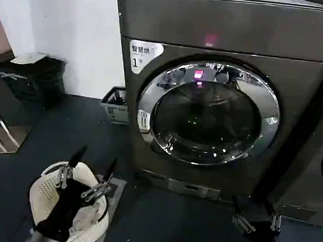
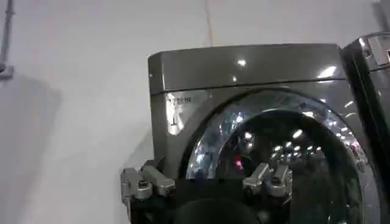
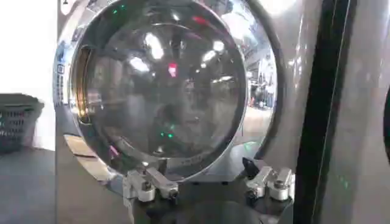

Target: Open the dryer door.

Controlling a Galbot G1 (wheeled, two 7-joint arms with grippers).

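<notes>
Door: dryer door closed flush on dryer, facing the robot; chrome ring, dark glass.
Left gripper: 7 o'clock, released, fingers apart.
Right gripper: 5 o'clock, released.

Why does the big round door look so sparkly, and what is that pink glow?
Head view: the wide chrome ring of the dryer door mirrors the room, and a small pink light glows on the dark grey-brown dryer. Left wrist view: white spots of lamp glare dot the dark glass. Right wrist view: the curved glass bends the reflections.
</notes>
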